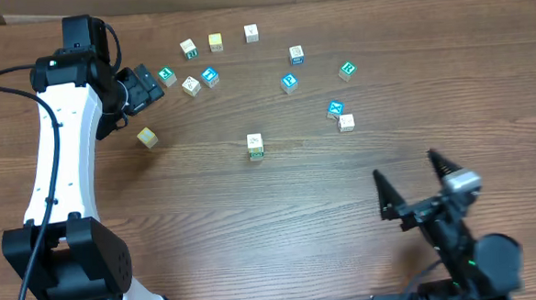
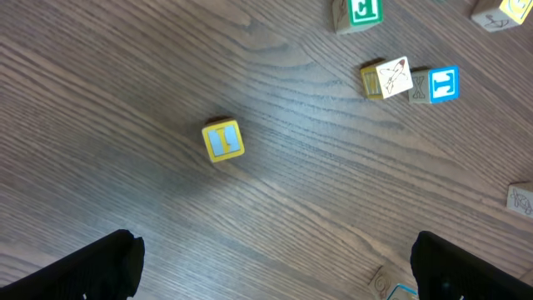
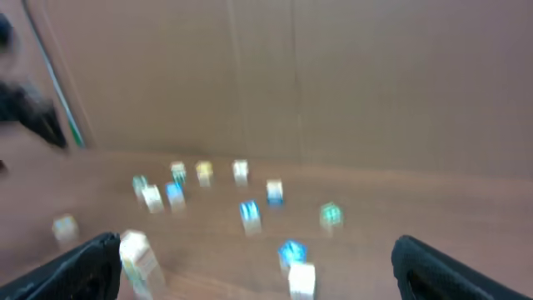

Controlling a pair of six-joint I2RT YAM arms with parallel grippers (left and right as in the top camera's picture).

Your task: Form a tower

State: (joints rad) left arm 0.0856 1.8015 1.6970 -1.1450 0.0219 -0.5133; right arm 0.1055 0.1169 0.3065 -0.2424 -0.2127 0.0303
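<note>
The tower (image 1: 255, 146) stands mid-bench, apart from the loose cubes, leaving approach room. The left tool (image 2: 279, 271) hangs spread near a yellow cube (image 2: 223, 140), likely the next piece. The right tool (image 1: 415, 181) is spread and moving.

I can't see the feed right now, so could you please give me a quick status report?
Left gripper open, loose yellow cube just ahead. Right gripper open, empty. Tower short, mid-table, nothing touching it. Nothing between it and either gripper.
</note>
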